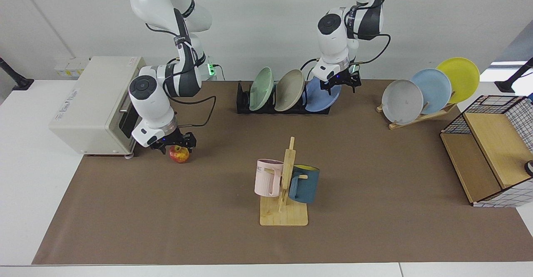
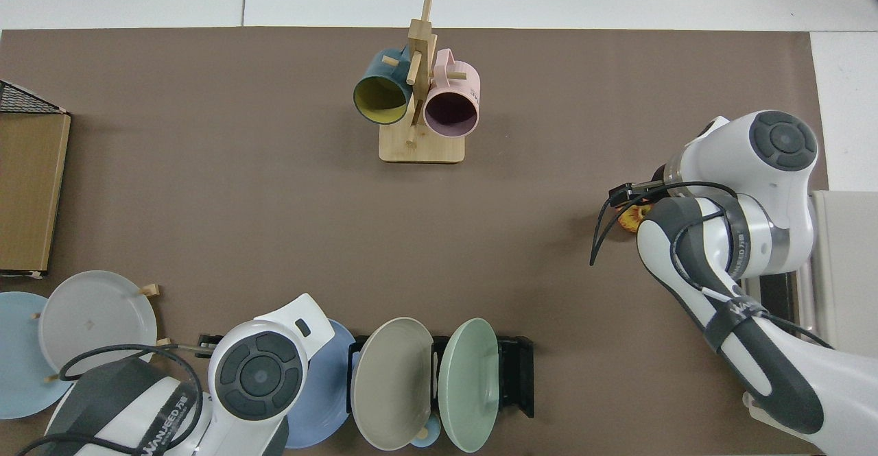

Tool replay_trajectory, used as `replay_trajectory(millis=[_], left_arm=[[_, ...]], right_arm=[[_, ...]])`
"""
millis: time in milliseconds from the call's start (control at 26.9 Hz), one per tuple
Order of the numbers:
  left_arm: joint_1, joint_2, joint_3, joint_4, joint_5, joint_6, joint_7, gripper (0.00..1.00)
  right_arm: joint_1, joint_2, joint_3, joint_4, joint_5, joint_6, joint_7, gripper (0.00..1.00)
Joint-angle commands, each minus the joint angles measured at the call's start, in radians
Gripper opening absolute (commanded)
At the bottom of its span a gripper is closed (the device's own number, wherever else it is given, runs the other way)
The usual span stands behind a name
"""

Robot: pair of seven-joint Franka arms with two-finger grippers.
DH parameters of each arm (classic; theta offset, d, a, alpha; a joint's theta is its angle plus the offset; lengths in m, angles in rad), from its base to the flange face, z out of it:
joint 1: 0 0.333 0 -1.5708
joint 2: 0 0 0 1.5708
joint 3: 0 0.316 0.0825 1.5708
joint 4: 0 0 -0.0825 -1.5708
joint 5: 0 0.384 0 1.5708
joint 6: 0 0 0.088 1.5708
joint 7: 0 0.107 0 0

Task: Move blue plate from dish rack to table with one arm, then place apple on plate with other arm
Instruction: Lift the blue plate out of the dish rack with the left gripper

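The left gripper (image 1: 338,83) sits at the top rim of the blue plate (image 1: 320,98), which stands tilted in the end slot of the dish rack (image 1: 243,102); the plate's face spreads below and beside the gripper. Its fingers are spread, not pinching the rim. In the top view the left arm's wrist covers that gripper, and only part of the blue plate (image 2: 328,387) shows beside it.

On the gripper's far side in the rack stand 2 more plates, a beige plate (image 1: 289,90) next to the blue one and a green plate (image 1: 261,88) beyond it.

The right gripper (image 1: 175,142) is down directly over the apple (image 1: 179,154), its fingers spread to either side of the fruit's top; contact is not clear. The apple rests on the table (image 1: 166,218), just below the gripper. From above, the apple (image 2: 629,218) peeks out from under the right gripper (image 2: 627,197).

A mug stand (image 1: 284,202) with 2 mugs stands well apart from both grippers.
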Motion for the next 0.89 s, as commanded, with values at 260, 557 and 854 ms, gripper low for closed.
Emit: replay_trajectory(millis=[260,557,854], left_arm=[[-0.028,-0.012,0.003,-0.027,-0.039,0.003,0.091,0.93],[-0.056,-0.017,0.003,-0.038,-0.060,-0.034,0.090,0.93],[-0.055,-0.022,0.005,-0.038,-0.073,-0.075,0.088,0.89]], right_arm=[[-0.011,0.027,0.003,-0.047,-0.023,0.062,0.014,1.00],[-0.014,0.047,0.003,-0.059,-0.023,0.097,0.014,1.00],[-0.014,0.052,0.003,-0.076,-0.023,0.128,0.010,0.53]])
